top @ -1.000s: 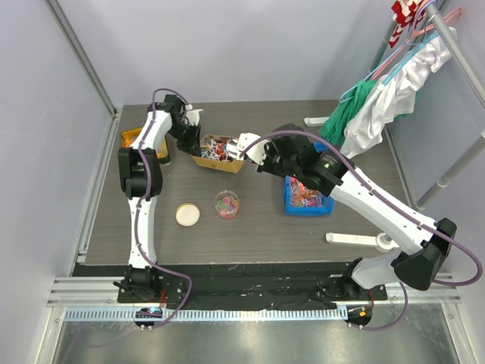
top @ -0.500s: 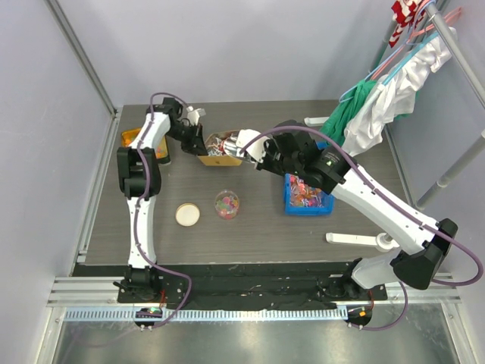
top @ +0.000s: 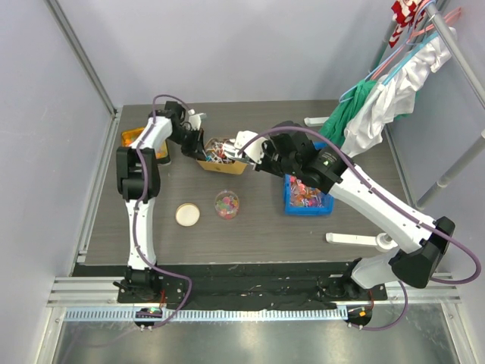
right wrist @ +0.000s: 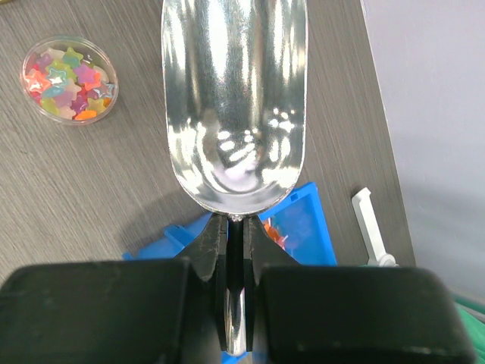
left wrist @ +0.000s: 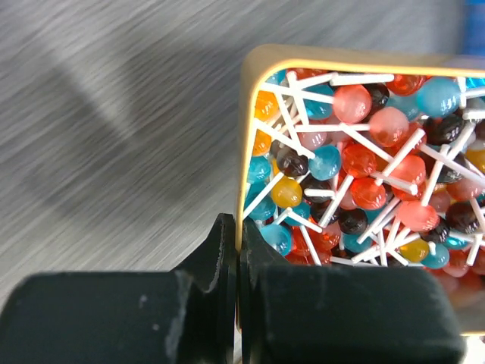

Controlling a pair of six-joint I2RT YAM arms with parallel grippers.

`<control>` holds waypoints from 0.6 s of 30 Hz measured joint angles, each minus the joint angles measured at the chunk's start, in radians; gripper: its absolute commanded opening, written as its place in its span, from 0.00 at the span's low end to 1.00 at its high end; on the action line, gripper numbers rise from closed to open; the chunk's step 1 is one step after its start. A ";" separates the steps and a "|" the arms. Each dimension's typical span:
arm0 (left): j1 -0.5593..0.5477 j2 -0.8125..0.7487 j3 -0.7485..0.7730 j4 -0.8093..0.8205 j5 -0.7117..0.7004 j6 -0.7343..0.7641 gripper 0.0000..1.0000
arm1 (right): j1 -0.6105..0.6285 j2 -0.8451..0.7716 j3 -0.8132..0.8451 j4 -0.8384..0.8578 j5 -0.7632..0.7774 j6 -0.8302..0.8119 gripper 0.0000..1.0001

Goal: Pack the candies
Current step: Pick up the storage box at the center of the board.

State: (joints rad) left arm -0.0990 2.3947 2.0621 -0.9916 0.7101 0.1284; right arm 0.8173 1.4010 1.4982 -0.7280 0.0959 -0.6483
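Note:
A tan box [top: 227, 164] full of lollipop candies [left wrist: 364, 174], red, blue, orange and dark with white sticks, stands at the back middle of the table. My left gripper [top: 198, 144] is shut on the box's left rim [left wrist: 246, 114]; its jaws [left wrist: 239, 243] pinch the thin wall. My right gripper [top: 261, 155] is shut on the handle of an empty shiny metal scoop [right wrist: 235, 98], held right of the box and above the table. A clear round tub [top: 226, 203] holds star-shaped candies [right wrist: 70, 79].
A blue bin [top: 307, 196] with red and white pieces sits under the right wrist; its edge also shows in the right wrist view [right wrist: 307, 220]. A round lid [top: 188, 214] lies left of the tub. An orange container [top: 132, 138] is at the far left. A white tool [top: 364, 240] lies front right. Clothes [top: 379, 98] hang at the right.
The box has shifted and tilted slightly in my left gripper's hold. My right gripper and scoop have stayed nearly still.

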 measured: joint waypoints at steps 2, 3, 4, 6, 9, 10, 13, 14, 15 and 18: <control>-0.005 -0.050 -0.075 0.050 -0.063 -0.018 0.00 | 0.001 0.001 0.000 0.000 0.007 0.000 0.01; -0.008 -0.076 -0.113 0.071 -0.092 -0.025 0.00 | 0.002 0.001 0.000 0.000 0.011 0.000 0.01; -0.010 -0.096 -0.140 0.086 -0.111 -0.032 0.00 | 0.002 0.001 0.000 0.001 0.016 0.000 0.01; -0.017 -0.139 -0.192 0.124 -0.155 -0.044 0.00 | 0.004 0.004 0.003 0.000 0.030 0.000 0.01; -0.031 -0.196 -0.238 0.175 -0.214 -0.048 0.00 | 0.011 0.028 0.021 0.002 0.066 -0.001 0.01; -0.035 -0.205 -0.242 0.184 -0.223 -0.050 0.00 | 0.014 0.039 0.028 0.001 0.081 -0.004 0.01; -0.051 -0.245 -0.267 0.224 -0.261 -0.062 0.00 | 0.024 0.075 0.052 -0.004 0.136 -0.012 0.01; -0.057 -0.261 -0.281 0.237 -0.277 -0.069 0.00 | 0.027 0.090 0.061 -0.007 0.159 -0.018 0.01; -0.062 -0.275 -0.293 0.249 -0.292 -0.072 0.00 | 0.030 0.107 0.072 -0.011 0.183 -0.026 0.01; -0.081 -0.327 -0.346 0.281 -0.344 -0.078 0.00 | 0.033 0.155 0.095 -0.015 0.248 -0.047 0.01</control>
State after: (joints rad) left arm -0.1802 2.0678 1.7157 -0.7105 0.3656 0.0502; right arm 0.8501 1.5558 1.5936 -0.7429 0.3439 -0.6949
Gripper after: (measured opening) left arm 0.027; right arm 0.089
